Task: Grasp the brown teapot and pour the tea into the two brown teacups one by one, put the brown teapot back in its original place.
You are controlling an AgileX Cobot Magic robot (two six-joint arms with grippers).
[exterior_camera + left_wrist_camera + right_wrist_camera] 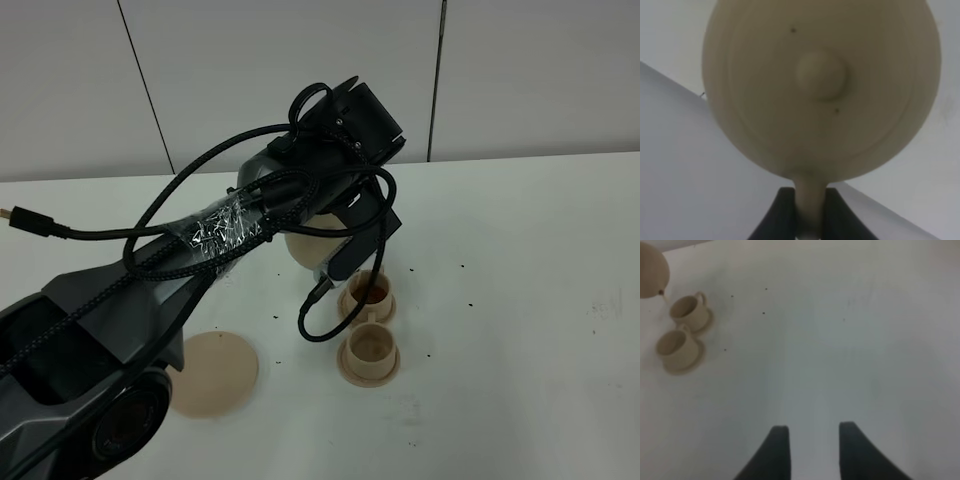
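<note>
The brown teapot point(308, 246) hangs tilted above the table, its spout toward the farther brown teacup point(368, 292), which shows dark tea inside. My left gripper point(347, 256) is shut on the teapot's loop handle point(809, 200); the lid and its knob point(821, 74) fill the left wrist view. The nearer brown teacup point(370, 350) sits on its small saucer just in front. The original place, a flat tan saucer point(213, 372), lies bare at the lower left. My right gripper point(813, 427) stands open over bare table, well away from both cups point(689, 311) point(676, 346) and the teapot point(651, 267).
The left arm and its black cables point(200, 230) stretch across the middle of the white table point(520, 300). Small dark specks dot the table around the cups. A grey panelled wall point(500, 70) closes the far side.
</note>
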